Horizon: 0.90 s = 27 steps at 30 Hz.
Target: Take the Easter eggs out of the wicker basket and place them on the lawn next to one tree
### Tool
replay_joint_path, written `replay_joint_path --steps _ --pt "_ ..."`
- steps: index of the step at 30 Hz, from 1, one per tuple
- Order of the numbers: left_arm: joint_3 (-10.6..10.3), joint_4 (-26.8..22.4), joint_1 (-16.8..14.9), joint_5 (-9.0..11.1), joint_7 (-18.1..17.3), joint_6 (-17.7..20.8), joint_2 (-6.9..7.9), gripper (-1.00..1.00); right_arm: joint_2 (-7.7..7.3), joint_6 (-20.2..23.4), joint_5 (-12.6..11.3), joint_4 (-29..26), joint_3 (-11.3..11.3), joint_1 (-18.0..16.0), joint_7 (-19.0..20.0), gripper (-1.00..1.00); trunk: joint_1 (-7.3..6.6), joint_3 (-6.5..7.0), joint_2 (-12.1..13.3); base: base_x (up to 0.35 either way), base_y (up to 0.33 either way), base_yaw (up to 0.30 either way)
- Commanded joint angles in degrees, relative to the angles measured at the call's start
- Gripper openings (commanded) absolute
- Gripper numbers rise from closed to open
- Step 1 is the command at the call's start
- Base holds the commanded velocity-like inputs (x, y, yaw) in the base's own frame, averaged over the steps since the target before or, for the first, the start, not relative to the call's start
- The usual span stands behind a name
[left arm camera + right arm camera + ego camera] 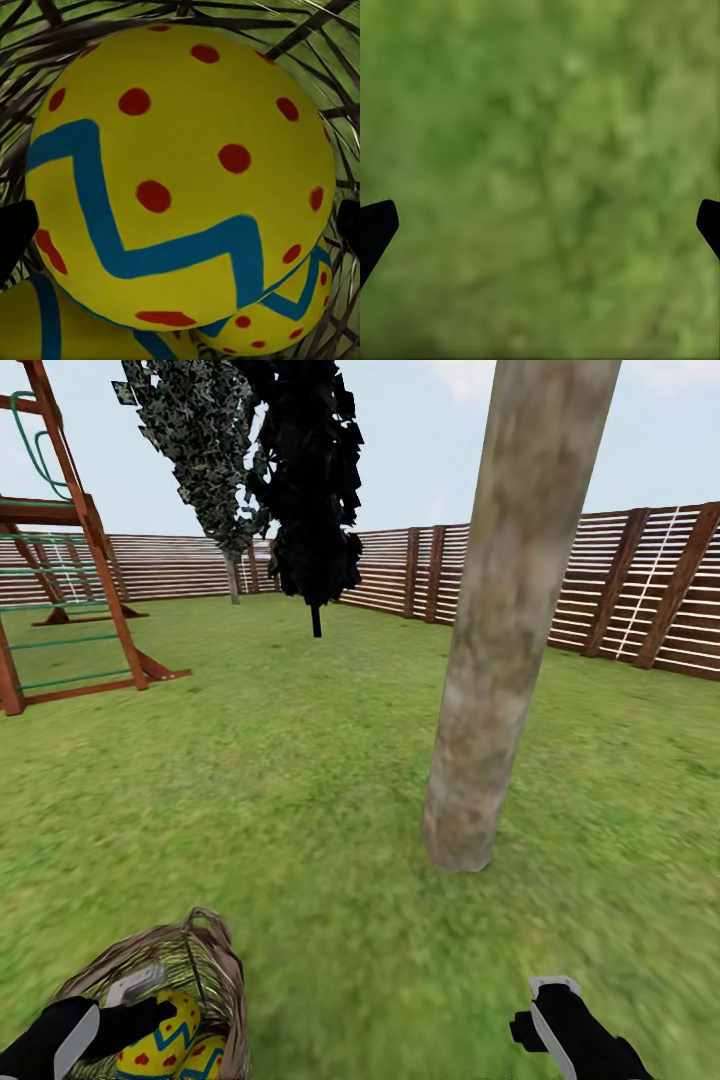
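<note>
Top Easter egg (180,176) between spread left jaws.

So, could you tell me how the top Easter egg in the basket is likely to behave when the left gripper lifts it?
The top Easter egg looks smooth and rounded, so it may slip between the left gripper's fingertips. It rests on two more eggs in the wicker basket, which may shift. Set on the lawn, it will probably roll a little.

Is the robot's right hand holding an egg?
No, the right gripper has its fingertips wide apart with just the lawn between them, while the eggs sit in the wicker basket.
</note>
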Motion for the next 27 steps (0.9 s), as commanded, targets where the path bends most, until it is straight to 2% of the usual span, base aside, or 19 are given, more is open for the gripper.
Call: replay_joint_path --steps 1,4,16,17,27 --pt "0.4 -0.1 0.0 0.1 -0.2 0.4 -0.01 1.0 -0.01 0.3 -0.1 -0.1 0.1 0.0 -0.2 1.0 0.01 -0.28 0.0 0.0 0.0 0.0" --pt "0.4 -0.1 0.0 0.0 -0.2 0.4 0.0 1.0 -0.01 0.3 -0.1 0.0 0.1 0.0 -0.2 1.0 0.09 -0.95 -0.1 0.0 0.0 0.0" --pt "0.4 -0.1 0.0 0.1 -0.2 0.2 -0.05 1.0 -0.03 0.3 -0.1 0.0 0.1 0.0 -0.2 1.0 0.09 -0.95 -0.1 0.0 0.0 0.0" --pt "0.4 -0.1 0.0 0.1 -0.2 0.1 -0.05 -1.0 -0.05 0.3 -0.1 0.0 0.1 0.0 -0.2 1.0 0.09 -0.95 -0.1 0.0 0.0 0.0" --pt "0.5 -0.1 0.0 0.1 -0.1 0.1 -0.08 -1.0 -0.09 0.3 -0.1 0.0 0.0 0.0 -0.2 1.0 0.09 -0.95 -0.1 0.0 0.0 0.0"
